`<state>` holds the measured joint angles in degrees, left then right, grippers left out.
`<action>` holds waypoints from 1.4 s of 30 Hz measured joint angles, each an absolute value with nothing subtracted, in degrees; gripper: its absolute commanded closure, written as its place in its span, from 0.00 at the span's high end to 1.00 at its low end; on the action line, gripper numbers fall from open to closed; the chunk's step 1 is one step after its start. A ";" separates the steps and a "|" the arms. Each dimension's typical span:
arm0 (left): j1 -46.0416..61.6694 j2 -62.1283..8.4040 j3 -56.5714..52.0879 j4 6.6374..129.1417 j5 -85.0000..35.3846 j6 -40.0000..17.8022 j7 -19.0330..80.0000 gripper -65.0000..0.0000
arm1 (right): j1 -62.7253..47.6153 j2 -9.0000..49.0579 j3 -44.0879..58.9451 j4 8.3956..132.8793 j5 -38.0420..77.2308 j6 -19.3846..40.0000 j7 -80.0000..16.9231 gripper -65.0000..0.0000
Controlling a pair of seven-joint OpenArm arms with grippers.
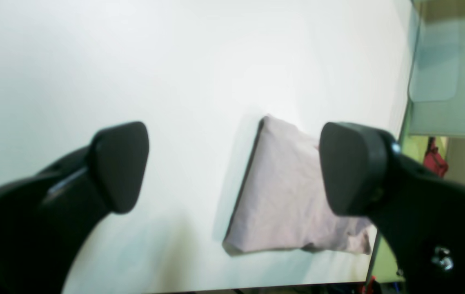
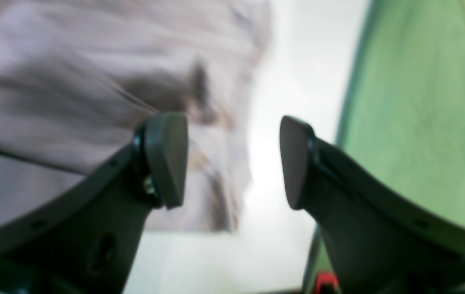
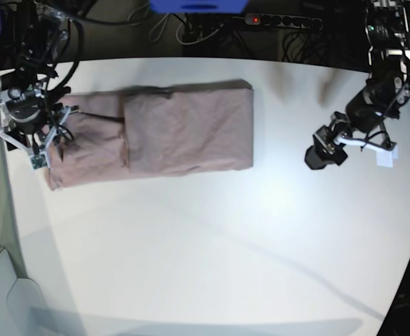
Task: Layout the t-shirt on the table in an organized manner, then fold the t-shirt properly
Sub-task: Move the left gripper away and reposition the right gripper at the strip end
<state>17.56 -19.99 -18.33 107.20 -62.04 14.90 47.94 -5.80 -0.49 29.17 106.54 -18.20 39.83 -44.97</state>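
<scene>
The t-shirt (image 3: pixel 162 126) lies on the white table (image 3: pixel 212 231) as a long mauve band, folded over itself, with a doubled layer toward its right end. My right gripper (image 3: pixel 49 143) hovers at the shirt's left end, near the table's left edge. In the right wrist view that gripper (image 2: pixel 232 163) is open, with nothing between its fingers and the blurred t-shirt (image 2: pixel 73 81) to the left beneath it. My left gripper (image 3: pixel 318 157) hangs over bare table well to the right of the shirt. It (image 1: pixel 236 167) stands wide open, and the folded t-shirt (image 1: pixel 281 196) lies far beyond it.
The table's left edge (image 2: pixel 338 122) runs close to my right gripper, with green floor (image 2: pixel 412 102) beyond. A power strip (image 3: pixel 282 21) and cables lie behind the table. A pale translucent bin (image 1: pixel 444 73) stands off the table's left side.
</scene>
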 measured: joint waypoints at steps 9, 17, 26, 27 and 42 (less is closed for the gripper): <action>17.50 -17.28 -18.26 101.58 -62.28 14.85 47.97 0.00 | 4.97 -0.91 34.44 101.08 -18.02 39.81 -59.22 0.56; 16.45 -15.53 -12.82 98.63 -60.25 15.07 48.21 0.00 | 6.63 -1.13 34.33 100.73 -18.00 39.83 -59.83 0.59; 15.79 -15.42 -10.44 96.29 -56.53 15.18 47.90 0.00 | 11.90 0.05 34.79 91.64 -17.82 39.81 -66.92 0.74; 15.79 -15.40 -10.44 96.29 -56.53 15.18 47.88 0.00 | 12.58 0.05 34.98 91.02 -17.82 39.81 -67.20 0.75; 16.32 -15.40 -10.39 96.29 -56.58 15.16 47.90 0.00 | 16.12 -0.89 34.92 89.97 -11.42 39.81 -70.65 0.81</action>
<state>16.32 -15.40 -10.39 96.29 -56.58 15.16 47.90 16.12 -0.89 34.92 89.97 -11.42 39.81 -70.65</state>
